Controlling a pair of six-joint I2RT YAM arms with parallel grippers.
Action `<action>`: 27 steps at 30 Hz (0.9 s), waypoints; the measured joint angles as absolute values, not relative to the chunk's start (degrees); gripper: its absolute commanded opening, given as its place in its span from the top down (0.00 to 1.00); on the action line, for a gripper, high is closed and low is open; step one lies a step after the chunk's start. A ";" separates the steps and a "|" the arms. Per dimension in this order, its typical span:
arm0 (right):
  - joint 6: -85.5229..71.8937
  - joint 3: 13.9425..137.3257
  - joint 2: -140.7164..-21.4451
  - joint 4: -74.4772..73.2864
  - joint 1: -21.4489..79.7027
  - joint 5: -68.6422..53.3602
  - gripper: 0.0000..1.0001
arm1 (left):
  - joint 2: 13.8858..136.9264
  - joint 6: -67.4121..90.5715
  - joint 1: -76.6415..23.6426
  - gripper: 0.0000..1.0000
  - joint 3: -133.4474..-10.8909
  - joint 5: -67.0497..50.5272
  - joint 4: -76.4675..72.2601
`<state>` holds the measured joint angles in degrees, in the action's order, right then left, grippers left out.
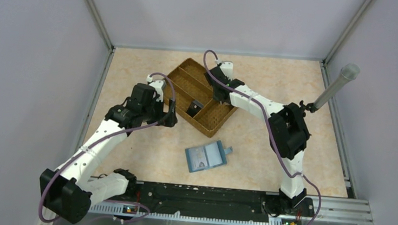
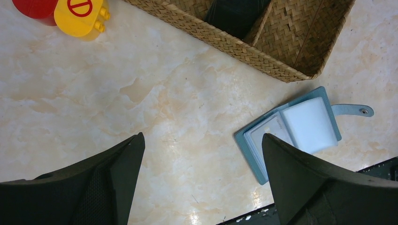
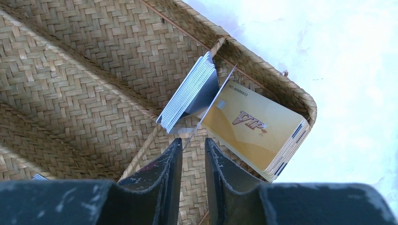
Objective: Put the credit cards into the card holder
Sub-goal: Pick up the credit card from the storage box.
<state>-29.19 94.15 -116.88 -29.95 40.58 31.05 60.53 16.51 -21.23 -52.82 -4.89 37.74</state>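
Your left pincer (image 2: pixel 202 137) gapes wide, empty, over the bench (image 2: pixel 164 93) | your right pincer (image 3: pixel 193 140), a slit apart, straddles a credit card (image 3: pixel 209 105) in the tray (image 3: pixel 94 56).

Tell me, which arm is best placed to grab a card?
Right. The right gripper sits inside the brown woven tray, narrow jaws at the stacked grey-white cards. The left gripper hangs open outside it.
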 measured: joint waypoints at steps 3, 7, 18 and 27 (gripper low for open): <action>-29.65 93.97 -116.88 -29.93 40.32 31.42 0.77 | 60.66 16.49 -21.23 0.01 -52.80 -4.89 37.74; -30.17 92.62 -116.88 -29.89 39.55 31.70 0.77 | 60.69 16.49 -21.21 0.01 -52.82 -4.86 37.76; -31.64 91.37 -116.88 -29.32 37.39 31.66 0.74 | 61.54 16.49 -21.15 0.01 -52.80 -4.86 37.74; -32.05 88.64 -114.61 -27.62 35.62 26.94 0.62 | 61.69 16.45 -21.15 0.01 -52.80 -4.84 37.74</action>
<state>-32.05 88.64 -114.61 -27.62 35.62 26.94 61.69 16.45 -21.15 -52.80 -4.84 37.74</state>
